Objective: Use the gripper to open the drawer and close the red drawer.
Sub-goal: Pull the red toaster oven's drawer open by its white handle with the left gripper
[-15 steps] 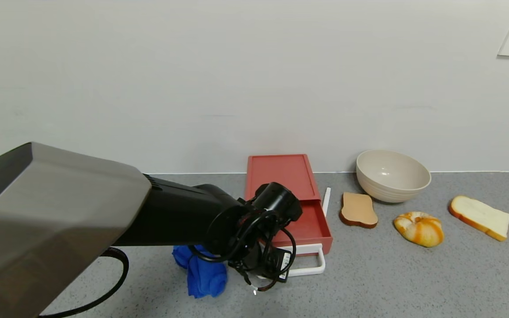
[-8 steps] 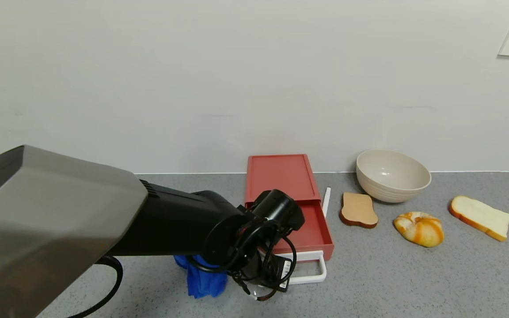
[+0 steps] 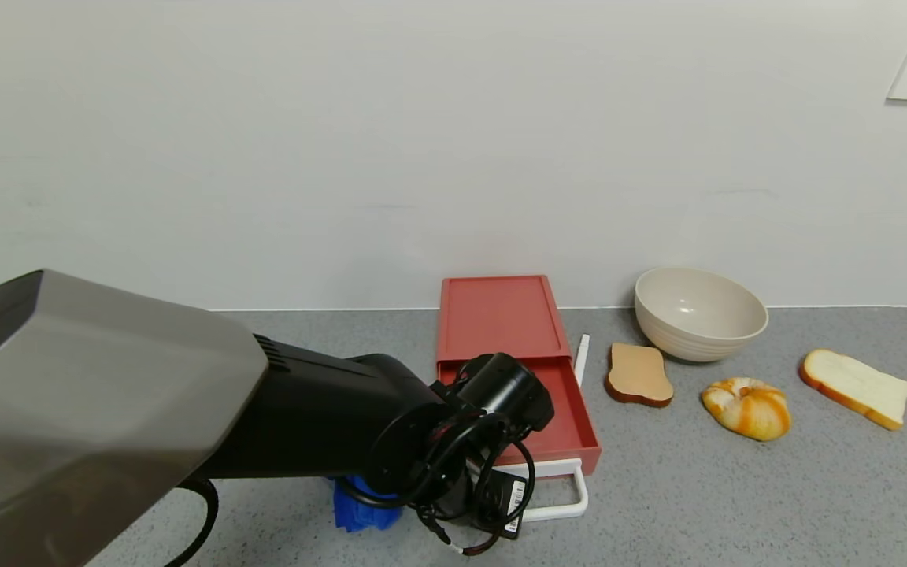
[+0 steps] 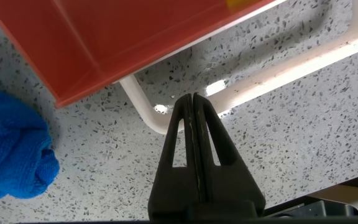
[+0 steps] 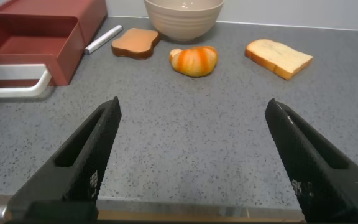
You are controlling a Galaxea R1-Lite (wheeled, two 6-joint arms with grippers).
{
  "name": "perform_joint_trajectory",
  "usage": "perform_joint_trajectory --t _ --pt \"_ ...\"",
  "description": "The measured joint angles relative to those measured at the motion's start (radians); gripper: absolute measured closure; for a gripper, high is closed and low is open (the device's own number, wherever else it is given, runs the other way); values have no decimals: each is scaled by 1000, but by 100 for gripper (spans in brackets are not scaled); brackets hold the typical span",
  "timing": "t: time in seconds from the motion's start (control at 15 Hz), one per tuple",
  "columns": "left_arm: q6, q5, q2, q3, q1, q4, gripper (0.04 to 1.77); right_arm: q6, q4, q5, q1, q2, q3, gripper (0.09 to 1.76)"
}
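Note:
The salmon-red drawer unit (image 3: 499, 315) stands by the back wall with its tray (image 3: 560, 421) slid partly out toward me. The tray's white loop handle (image 3: 564, 492) is at the front. My left gripper (image 4: 191, 98) is shut with nothing between its fingers. Its tips sit inside the handle loop (image 4: 278, 71), against the bar near one corner. In the head view the black hand (image 3: 477, 465) with cables and barcode sticker covers that corner. My right gripper (image 5: 192, 104) is open and empty, low over the counter, away from the drawer (image 5: 36, 37).
A blue cloth (image 3: 359, 512) lies just left of the handle. A white pen (image 3: 581, 358) lies beside the drawer. To the right are a beige bowl (image 3: 697, 311), a brown toast (image 3: 638, 374), an orange bun (image 3: 746, 405) and a white bread slice (image 3: 855, 386).
My left hand has moved toward me and slightly right, and the tray with its white handle has slid farther out of the red unit. More of the blue cloth is now hidden.

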Motion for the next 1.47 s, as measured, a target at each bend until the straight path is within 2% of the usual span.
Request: perform_joint_trajectory --t 0.87,1.27,1.33,1.47 --pt "19 0 -74 -4 -11 66 170 1 0 0 0 0 0 14" --pt "20 6 -190 -29 -5 110 170 0 0 0 0 0 0 14" --pt "17 23 -210 -30 -4 114 170 0 0 0 0 0 0 14" --pt "-13 114 -245 -23 -5 119 170 0 0 0 0 0 0 14"
